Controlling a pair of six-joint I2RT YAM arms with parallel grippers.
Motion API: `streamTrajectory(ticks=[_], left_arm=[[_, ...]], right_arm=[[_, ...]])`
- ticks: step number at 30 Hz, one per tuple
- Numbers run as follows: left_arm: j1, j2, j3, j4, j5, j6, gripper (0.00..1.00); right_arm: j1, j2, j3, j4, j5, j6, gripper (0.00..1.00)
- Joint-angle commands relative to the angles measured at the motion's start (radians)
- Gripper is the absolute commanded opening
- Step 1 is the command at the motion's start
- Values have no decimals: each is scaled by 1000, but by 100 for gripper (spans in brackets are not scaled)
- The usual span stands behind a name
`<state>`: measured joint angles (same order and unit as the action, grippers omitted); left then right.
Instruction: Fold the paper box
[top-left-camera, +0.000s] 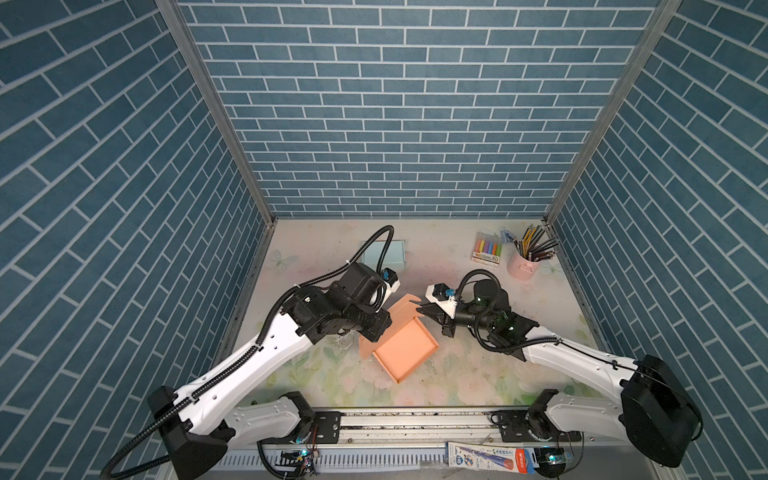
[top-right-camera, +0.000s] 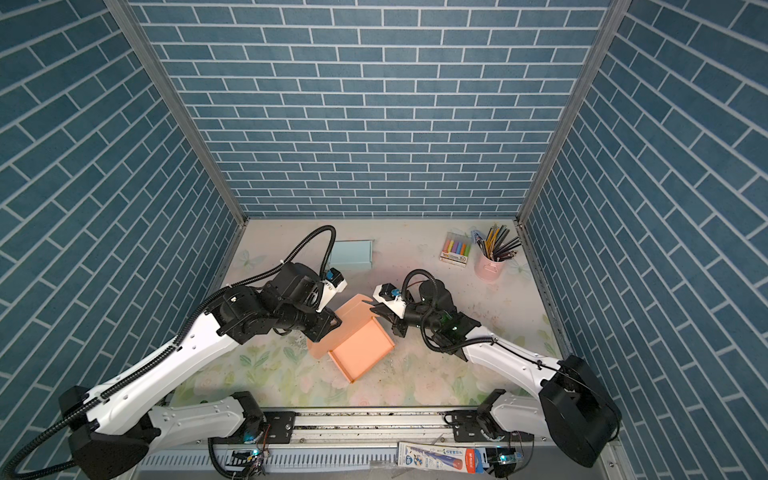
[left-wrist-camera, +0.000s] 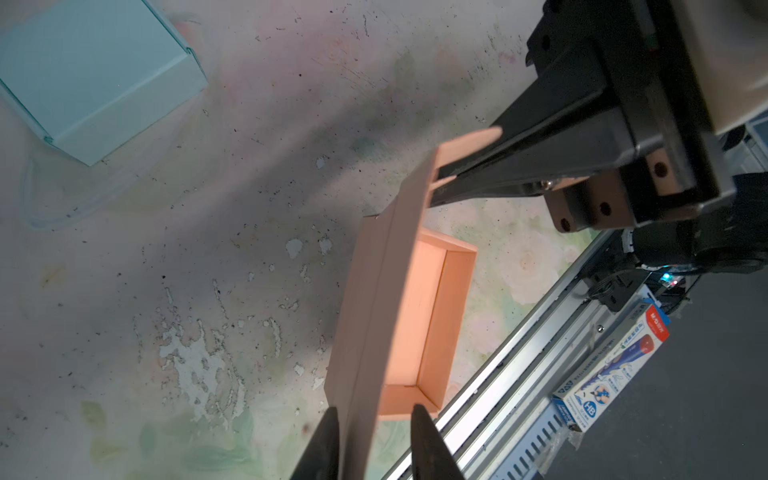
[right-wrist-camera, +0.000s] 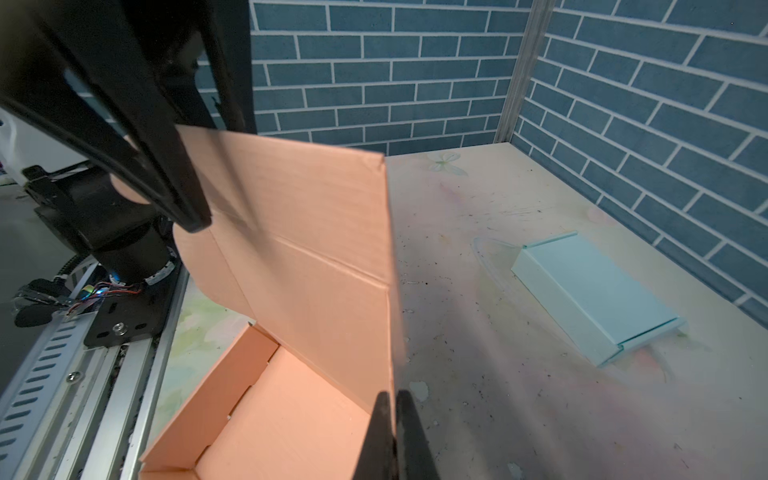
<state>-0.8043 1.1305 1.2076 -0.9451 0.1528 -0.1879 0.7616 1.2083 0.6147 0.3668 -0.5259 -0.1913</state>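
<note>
The orange paper box (top-left-camera: 409, 353) lies mid-table in both top views, its tray (top-right-camera: 361, 347) open and its lid (right-wrist-camera: 307, 249) standing up along the far side. My right gripper (right-wrist-camera: 392, 395) is shut on the lid's side edge, and the left wrist view shows its fingers (left-wrist-camera: 498, 166) pinching that flap. My left gripper (left-wrist-camera: 374, 409) is open, its jaws straddling the lid's opposite edge; one finger rests against the lid and the second stands apart from it. From above, the left arm (top-left-camera: 353, 316) hides its own fingertips.
A folded light blue box (top-left-camera: 384, 251) lies at the back left. A pink cup of pencils (top-left-camera: 523, 266) and a pack of coloured chalks (top-left-camera: 487, 249) stand at the back right. A metal rail (top-left-camera: 415, 424) runs along the front, with a pencil packet (top-left-camera: 490, 455) below it.
</note>
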Motion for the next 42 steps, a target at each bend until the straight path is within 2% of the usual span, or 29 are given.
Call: streamTrajectory(ticks=[1,3,9,15,20,25,37,42], left_arm=[[22,-55,-58,39,-36,-15,57],[33,-87,-107,79,-44,-35,65],[48,-208,-224,194,-120,-102,72],[62,-299,-308,341,-115,-190,76],[65,-315,-450,506,-117,-280,76],[92,-347,-572,661,-112,-300,76],[291,-322,-805,1010,85,-285,77],[314,-249,-831,1131,116,-265,77]], right_arm=[[5,-37,-21,17,83,-18,1],[5,-46,-35,23,107,-4,0],[1,-70,-98,74,166,58,0],[-6,-77,-134,94,215,112,0],[-30,-110,-173,117,219,157,0],[-41,-121,-190,116,225,175,0],[-65,-102,-186,111,224,188,0],[-65,-91,-181,107,229,192,0]])
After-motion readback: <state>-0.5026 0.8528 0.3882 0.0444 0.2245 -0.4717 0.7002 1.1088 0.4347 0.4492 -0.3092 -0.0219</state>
